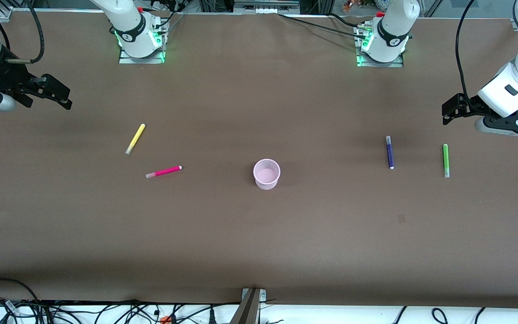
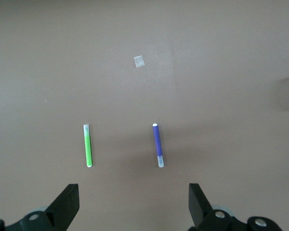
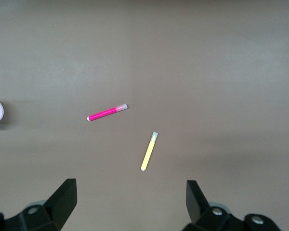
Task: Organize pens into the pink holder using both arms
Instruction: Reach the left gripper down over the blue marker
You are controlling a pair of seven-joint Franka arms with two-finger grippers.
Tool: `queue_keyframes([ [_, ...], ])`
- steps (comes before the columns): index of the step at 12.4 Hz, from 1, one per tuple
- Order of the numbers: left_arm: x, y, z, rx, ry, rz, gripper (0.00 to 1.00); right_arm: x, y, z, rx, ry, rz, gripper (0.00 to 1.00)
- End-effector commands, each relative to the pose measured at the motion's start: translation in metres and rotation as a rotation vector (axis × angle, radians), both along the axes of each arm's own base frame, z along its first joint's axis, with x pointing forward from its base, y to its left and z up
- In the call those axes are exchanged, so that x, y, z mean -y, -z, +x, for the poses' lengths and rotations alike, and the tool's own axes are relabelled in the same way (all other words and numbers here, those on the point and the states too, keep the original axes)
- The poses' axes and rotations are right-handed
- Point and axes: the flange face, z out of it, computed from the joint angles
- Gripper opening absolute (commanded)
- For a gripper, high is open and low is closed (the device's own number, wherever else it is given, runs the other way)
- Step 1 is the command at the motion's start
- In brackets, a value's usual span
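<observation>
With both grippers wide open and empty, the left gripper (image 1: 448, 112) hanging over the table's left-arm edge and the right gripper (image 1: 63, 96) over the right-arm edge, the sound first move seemed to be dropping each straight onto its nearest pen, fingers closing across the barrel's middle. The slim yellow marker pen (image 1: 135, 138) and magenta marker pen (image 1: 163, 172) lay slantwise toward the right-arm edge. The dark purple marker pen (image 1: 390, 152) and green marker pen (image 1: 445, 160) ran base-edge to camera-edge, and the small pale pink translucent plastic cup (image 1: 266, 173) stood mid-table.

left pincer (image 1: 450, 110) open, right pincer (image 1: 63, 96) open
</observation>
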Motion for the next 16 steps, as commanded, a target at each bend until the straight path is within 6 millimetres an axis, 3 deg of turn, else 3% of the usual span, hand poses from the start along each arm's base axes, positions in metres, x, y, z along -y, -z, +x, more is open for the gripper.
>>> queue_keyframes([
  [1, 0.012, -0.003, 0.004, -0.006, 0.008, -0.016, 1.0, -0.002, -0.006, 0.003, 0.009, 0.0, 0.015, 1.0],
  [7, 0.012, 0.006, 0.001, -0.064, -0.008, -0.011, 1.0, -0.004, -0.005, 0.002, 0.008, 0.0, 0.015, 1.0],
  [9, 0.01, 0.051, 0.016, -0.159, -0.007, -0.008, 1.0, -0.004, -0.005, 0.002, 0.008, 0.0, 0.017, 1.0],
  [11, 0.008, 0.058, 0.017, -0.183, -0.01, -0.009, 1.0, -0.004, -0.005, 0.002, 0.008, 0.0, 0.017, 1.0],
  [14, 0.0, 0.072, 0.039, -0.244, -0.023, -0.014, 1.0, -0.004, -0.005, 0.002, 0.008, 0.002, 0.017, 1.0],
  [16, -0.004, 0.098, 0.034, -0.305, -0.042, -0.016, 1.0, -0.004, -0.005, 0.002, 0.008, 0.002, 0.017, 1.0],
])
